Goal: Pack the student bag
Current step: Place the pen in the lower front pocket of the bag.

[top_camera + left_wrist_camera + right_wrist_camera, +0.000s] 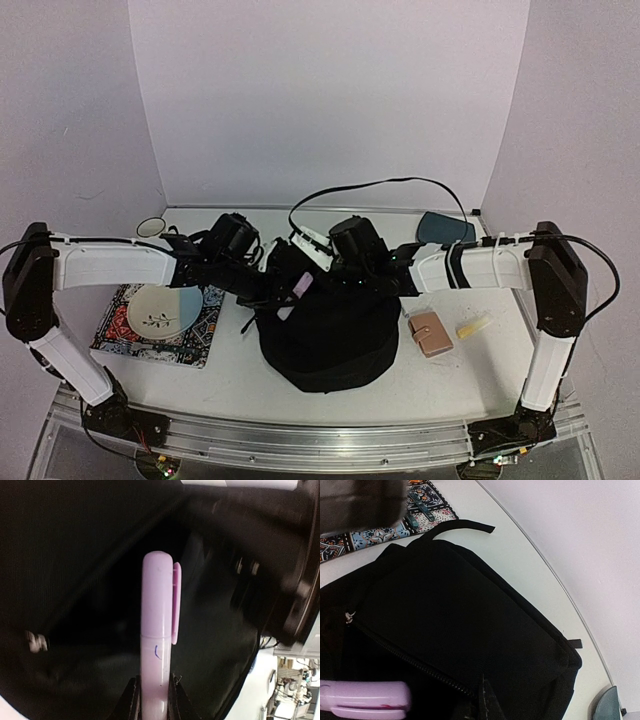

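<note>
From above, the backpack [325, 345] lies on the worktop [240, 375] between the arms. Left wrist: the left hand [153, 697] pinches a lilac pen [157, 630] over its opening. Right wrist: the right hand [484, 702] is pressed together beside the zipper [415, 662].

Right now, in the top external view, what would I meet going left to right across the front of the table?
Plate on a patterned mat → black backpack → small tan pouch → pale yellow stick.
</note>
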`<state>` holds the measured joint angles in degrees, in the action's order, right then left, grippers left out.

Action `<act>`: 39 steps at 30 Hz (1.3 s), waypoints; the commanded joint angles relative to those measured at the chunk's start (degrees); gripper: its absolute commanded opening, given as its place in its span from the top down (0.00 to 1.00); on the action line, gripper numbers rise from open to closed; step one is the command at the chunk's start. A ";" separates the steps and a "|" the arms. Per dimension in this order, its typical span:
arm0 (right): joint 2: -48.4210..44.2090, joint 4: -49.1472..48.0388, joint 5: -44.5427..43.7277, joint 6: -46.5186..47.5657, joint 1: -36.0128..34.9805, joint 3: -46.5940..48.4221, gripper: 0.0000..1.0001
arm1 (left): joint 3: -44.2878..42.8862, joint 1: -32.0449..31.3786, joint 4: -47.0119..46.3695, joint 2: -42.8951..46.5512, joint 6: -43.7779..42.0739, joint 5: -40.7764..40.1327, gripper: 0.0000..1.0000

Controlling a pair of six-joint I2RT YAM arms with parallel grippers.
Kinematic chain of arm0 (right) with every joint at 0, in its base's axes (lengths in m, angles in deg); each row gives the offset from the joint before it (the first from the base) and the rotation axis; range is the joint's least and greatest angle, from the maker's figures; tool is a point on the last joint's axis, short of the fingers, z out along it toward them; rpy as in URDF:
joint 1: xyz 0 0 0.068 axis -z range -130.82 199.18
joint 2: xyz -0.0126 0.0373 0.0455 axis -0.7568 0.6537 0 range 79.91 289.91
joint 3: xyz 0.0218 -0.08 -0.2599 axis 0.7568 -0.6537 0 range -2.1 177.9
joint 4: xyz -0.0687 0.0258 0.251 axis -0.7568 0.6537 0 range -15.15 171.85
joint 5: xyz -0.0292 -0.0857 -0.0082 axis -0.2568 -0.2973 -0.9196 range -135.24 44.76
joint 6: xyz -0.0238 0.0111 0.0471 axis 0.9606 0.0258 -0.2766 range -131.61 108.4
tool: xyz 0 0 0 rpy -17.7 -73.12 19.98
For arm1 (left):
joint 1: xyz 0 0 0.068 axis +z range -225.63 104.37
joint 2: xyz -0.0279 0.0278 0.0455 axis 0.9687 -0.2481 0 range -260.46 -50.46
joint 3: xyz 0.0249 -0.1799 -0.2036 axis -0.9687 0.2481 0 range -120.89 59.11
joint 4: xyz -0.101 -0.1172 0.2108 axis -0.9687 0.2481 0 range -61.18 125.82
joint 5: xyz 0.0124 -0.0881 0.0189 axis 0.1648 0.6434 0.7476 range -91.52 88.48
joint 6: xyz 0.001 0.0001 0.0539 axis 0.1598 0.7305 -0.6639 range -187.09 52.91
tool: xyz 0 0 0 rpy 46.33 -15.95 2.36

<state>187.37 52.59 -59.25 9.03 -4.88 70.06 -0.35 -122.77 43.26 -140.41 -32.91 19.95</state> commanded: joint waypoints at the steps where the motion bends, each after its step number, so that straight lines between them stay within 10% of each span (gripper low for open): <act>1: -2.69 -2.43 2.19 -1.94 -0.91 3.15 1.00 | -5.99 0.23 -0.28 -3.85 -4.85 -6.91 0.88; 15: -2.76 -2.41 4.75 -4.30 -1.05 3.28 1.00 | -11.90 0.12 0.23 -9.70 -13.05 -17.90 0.70; 25: -2.37 -2.43 5.26 -4.82 -1.11 3.60 1.00 | -1.94 -0.26 0.04 2.04 -7.67 -20.93 0.47; 39: -1.76 -2.42 5.94 -5.46 -1.11 4.10 1.00 | 3.78 -1.06 -1.39 2.44 1.87 -16.47 0.79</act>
<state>187.37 52.73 -55.33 4.78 -4.93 70.95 3.75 -123.27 43.85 -136.70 -34.10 1.65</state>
